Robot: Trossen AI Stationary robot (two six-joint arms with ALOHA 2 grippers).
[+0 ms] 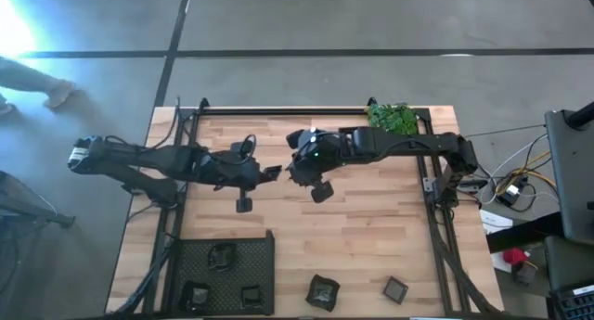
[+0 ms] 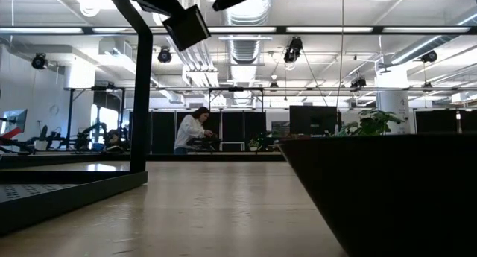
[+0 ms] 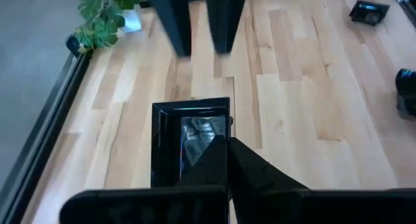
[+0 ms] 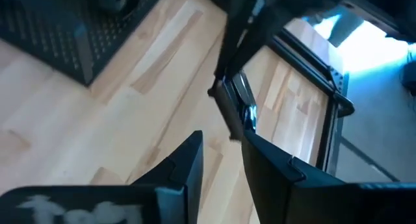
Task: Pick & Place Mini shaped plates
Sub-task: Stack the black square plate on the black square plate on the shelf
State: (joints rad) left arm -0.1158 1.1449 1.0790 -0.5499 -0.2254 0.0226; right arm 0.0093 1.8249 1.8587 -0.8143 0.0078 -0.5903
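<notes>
The left gripper has its fingers clamped on a small, stiff, shiny square plate, held by its thin rim above the bench, facing the right gripper, fingers a little apart.

An open lab hall: exposed ceiling ducts, strip lights, monitors, a person at benches.

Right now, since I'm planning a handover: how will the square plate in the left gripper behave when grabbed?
The square mini plate is likely rigid: held by one edge in the left gripper, it shows no sag. Its glossy, reflective face may slip in the open right gripper. Thin walls suggest it is light.
</notes>
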